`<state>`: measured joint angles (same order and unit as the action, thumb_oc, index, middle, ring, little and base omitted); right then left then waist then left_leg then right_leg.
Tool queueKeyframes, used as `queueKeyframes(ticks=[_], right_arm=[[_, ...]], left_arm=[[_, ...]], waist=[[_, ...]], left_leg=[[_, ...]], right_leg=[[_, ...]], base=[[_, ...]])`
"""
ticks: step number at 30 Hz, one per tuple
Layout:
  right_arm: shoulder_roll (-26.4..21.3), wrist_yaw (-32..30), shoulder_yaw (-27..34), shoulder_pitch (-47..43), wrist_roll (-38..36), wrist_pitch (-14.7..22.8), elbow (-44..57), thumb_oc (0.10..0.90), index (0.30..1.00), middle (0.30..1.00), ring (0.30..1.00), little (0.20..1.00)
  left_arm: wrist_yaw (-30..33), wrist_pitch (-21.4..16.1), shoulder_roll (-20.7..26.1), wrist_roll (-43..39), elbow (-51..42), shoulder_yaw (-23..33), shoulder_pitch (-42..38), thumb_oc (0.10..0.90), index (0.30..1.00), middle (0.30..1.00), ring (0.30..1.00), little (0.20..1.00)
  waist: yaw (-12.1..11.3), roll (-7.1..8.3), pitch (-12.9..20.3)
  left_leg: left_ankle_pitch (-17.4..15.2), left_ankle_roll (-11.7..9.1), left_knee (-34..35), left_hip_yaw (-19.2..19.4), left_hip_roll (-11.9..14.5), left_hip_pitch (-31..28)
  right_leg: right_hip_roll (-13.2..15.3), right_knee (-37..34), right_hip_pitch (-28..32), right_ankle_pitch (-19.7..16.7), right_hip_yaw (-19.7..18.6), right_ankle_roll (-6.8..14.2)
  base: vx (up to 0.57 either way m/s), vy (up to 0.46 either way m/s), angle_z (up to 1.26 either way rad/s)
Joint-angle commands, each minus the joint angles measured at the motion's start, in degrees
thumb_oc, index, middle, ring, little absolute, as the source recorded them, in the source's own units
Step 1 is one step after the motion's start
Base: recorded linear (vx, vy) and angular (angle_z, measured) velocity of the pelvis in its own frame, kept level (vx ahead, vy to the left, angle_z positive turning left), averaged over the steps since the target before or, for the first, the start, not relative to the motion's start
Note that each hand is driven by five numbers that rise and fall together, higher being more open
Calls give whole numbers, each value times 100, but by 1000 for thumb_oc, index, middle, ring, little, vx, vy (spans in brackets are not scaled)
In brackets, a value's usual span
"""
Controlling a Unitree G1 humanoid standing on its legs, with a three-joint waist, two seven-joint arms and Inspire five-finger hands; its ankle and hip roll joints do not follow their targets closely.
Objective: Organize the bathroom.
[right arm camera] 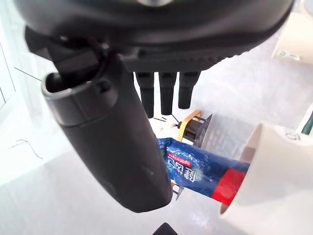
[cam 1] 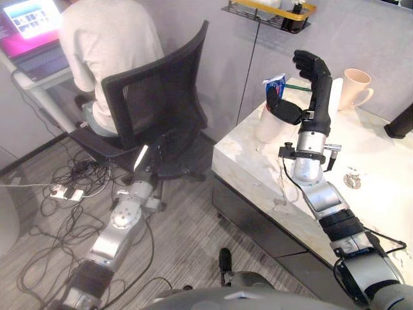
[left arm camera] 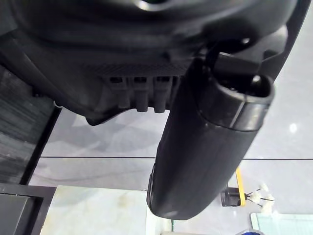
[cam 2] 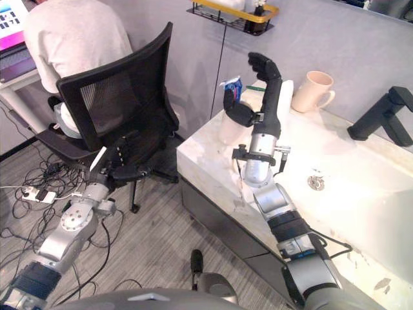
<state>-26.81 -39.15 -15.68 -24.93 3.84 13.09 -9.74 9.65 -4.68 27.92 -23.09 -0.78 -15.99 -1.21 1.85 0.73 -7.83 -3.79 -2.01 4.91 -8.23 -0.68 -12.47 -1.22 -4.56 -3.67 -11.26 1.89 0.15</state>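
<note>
A white cup [cam 1: 266, 124] stands at the far left corner of the marble counter [cam 1: 251, 169], with a blue toothpaste tube [cam 1: 275, 84] sticking out of it; the tube [right arm camera: 195, 169] and cup [right arm camera: 274, 166] also lie just past the thumb in the right wrist view. My right hand [cam 1: 311, 87] is raised upright right beside the cup, open, its thumb pointing toward the tube without touching it. My left hand [cam 2: 117, 157] hangs low by the office chair, open and holding nothing.
A beige mug [cam 1: 355, 87] stands behind my right hand. A black faucet [cam 2: 387, 116] and a drain [cam 2: 315, 181] lie to the right. A yellow-rimmed wall shelf [cam 1: 268, 14] hangs above. A person sits in a black office chair [cam 1: 161, 103]; cables cover the floor.
</note>
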Motion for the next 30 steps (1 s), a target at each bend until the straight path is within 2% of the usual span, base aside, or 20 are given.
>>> queueKeyframes(ticks=[1,7,11,18,21,22,25,30], right_arm=[[-112,-33,423,-308,-103,86,383,800,900,900,900,900],[-110,78,416,-385,-259,-90,250,800,900,900,900,900],[-92,-50,494,-418,-350,-27,303,800,900,900,900,900],[-326,-382,1011,-403,-233,-6,1305,800,900,900,900,900],[-696,-627,1512,-208,-189,45,1797,800,900,900,900,900],[-902,-746,1861,1,-408,189,1958,800,900,900,900,900],[-1082,-1135,2296,280,-451,442,2081,800,900,900,900,900],[-1439,-2467,3445,1162,-14,493,2039,800,900,900,900,900]], left_arm=[[138,-498,48,368,-685,24,-81,800,900,900,900,900],[236,-451,-3,417,-671,-16,-184,800,900,900,900,900],[310,-461,-47,484,-671,-9,-218,800,900,900,900,900],[980,-414,-103,703,-230,61,-322,800,900,900,900,900],[1290,-486,-141,716,294,250,-213,800,900,900,900,900],[1310,-577,-187,611,594,415,-95,800,900,900,900,900],[1380,-675,-222,662,938,526,61,800,900,900,900,900],[1633,-860,-306,712,1825,788,300,800,900,900,900,900]], waist=[[-22,96,481],[10,128,444],[33,154,413],[195,190,322],[303,228,265],[360,250,231],[424,273,179],[639,342,51]], left_leg=[[86,265,-382,146,-558,103],[-74,335,-378,182,-612,109],[-175,390,-332,193,-653,108],[-258,497,-275,301,-704,139],[-254,550,-261,396,-722,170],[-240,579,-237,434,-728,185],[-173,604,-151,472,-730,195],[-16,614,9,650,-714,275]], right_leg=[[-63,-37,-125,97,-84,366],[-36,-12,-186,31,-175,405],[-24,-18,-216,-31,-252,437],[-36,9,-342,-154,-467,535],[-44,42,-466,-238,-560,616],[-50,67,-526,-274,-601,652],[-61,113,-598,-317,-647,692],[-72,156,-793,-546,-660,836]], base=[[-70,49,-12],[-86,59,-7],[-118,81,-6],[-137,97,-17],[-177,119,-15],[-176,105,-32],[-174,100,-33],[-152,83,-25]])
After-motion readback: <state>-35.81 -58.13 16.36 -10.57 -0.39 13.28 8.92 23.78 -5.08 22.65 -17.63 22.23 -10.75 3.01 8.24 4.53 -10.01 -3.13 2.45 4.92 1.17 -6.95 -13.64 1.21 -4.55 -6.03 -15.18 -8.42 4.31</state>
